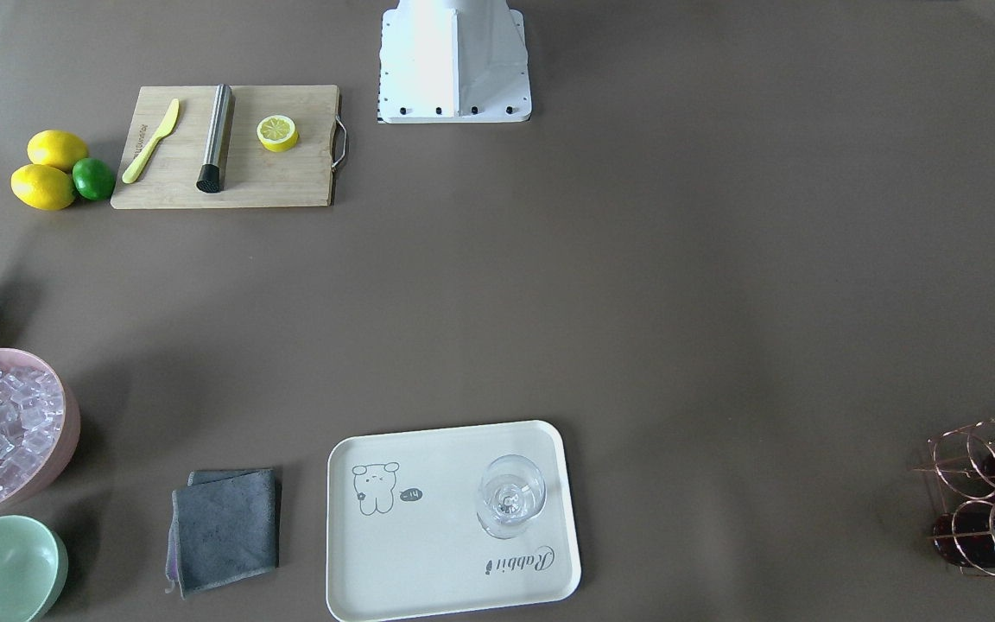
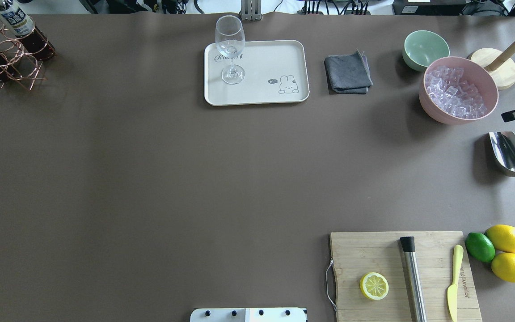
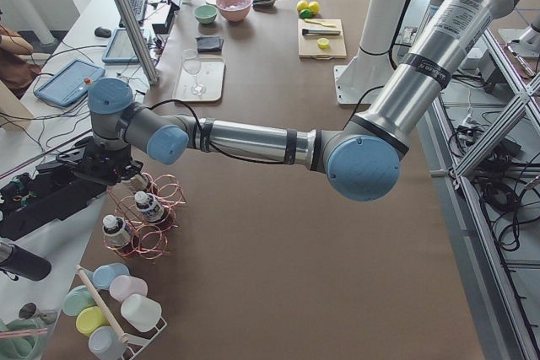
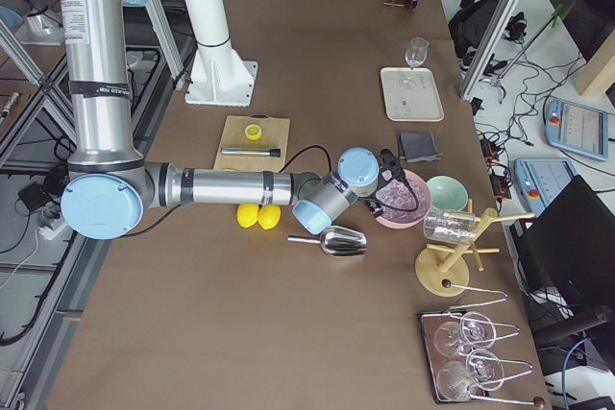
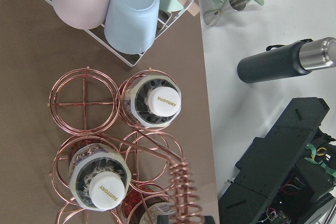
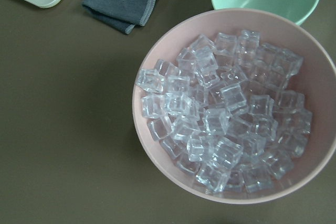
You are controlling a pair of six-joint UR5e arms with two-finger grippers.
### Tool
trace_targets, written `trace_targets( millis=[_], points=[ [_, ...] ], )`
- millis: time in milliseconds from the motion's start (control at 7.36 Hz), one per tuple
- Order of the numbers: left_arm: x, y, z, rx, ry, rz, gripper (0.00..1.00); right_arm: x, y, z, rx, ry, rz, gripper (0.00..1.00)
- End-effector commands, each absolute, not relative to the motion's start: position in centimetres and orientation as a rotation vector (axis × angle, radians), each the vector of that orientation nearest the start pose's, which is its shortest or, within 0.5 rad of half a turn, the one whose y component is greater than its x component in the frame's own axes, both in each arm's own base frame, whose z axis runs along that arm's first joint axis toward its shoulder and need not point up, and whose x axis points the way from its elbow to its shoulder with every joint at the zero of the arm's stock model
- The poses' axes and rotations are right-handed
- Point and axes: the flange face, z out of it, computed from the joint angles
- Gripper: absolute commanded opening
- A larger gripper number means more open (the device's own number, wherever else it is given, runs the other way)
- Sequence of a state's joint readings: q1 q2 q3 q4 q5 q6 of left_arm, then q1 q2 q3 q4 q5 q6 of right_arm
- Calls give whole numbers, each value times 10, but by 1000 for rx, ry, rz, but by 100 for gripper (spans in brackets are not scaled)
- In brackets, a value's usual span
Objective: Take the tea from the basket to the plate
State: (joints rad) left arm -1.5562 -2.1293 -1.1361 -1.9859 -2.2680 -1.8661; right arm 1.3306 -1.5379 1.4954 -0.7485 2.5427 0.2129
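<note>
Tea bottles with white caps [image 5: 163,102] [image 5: 106,192] stand upright in the rose-gold wire basket [image 5: 84,98], whose coil handle [image 5: 184,192] rises beside them. The basket stands at the table's far left corner [image 2: 11,67] [image 1: 972,458]. My left gripper [image 3: 118,176] is right at its coil handle; I cannot tell whether the gripper is open. The cream plate [image 2: 280,58] [image 1: 428,561] lies at the far middle with a stemmed glass [image 2: 230,49] standing on it. My right gripper [image 4: 392,180] hangs over the pink ice bowl [image 6: 157,145]; its fingers do not show.
A grey cloth [image 2: 348,74], a mint bowl [image 2: 425,47] and a metal scoop [image 2: 510,154] lie at the right. A cutting board [image 2: 365,250] holds a lemon half, a muddler and a knife, with lemons and a lime [image 2: 480,247] beside it. A cup rack [image 5: 131,19] stands next to the basket.
</note>
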Motion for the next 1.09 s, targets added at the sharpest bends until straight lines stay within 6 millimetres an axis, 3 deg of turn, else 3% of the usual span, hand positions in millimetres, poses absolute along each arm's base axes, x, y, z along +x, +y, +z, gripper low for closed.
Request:
trace_targets(
  millis=[0,136,408,544,680,951],
  points=[
    [-66,-714,428,-292,922,-1595,0,-121,-513,530,655,-1119,-594,100],
    [-60,-682,399,-290,974,-1629,0,-133,-516,507,725,-1132,-652,100],
    [-10,-583,331,-361,1000,-1659,0,-140,-520,470,811,-1143,-699,98],
    [25,-559,293,-422,989,-1656,0,-142,-523,448,828,-1160,-692,96],
    [59,-541,234,-467,1014,-1633,0,-152,-530,428,856,-1169,-710,96],
    [163,-524,108,-606,951,-1596,0,-165,-533,410,867,-1186,-728,96]
  ],
)
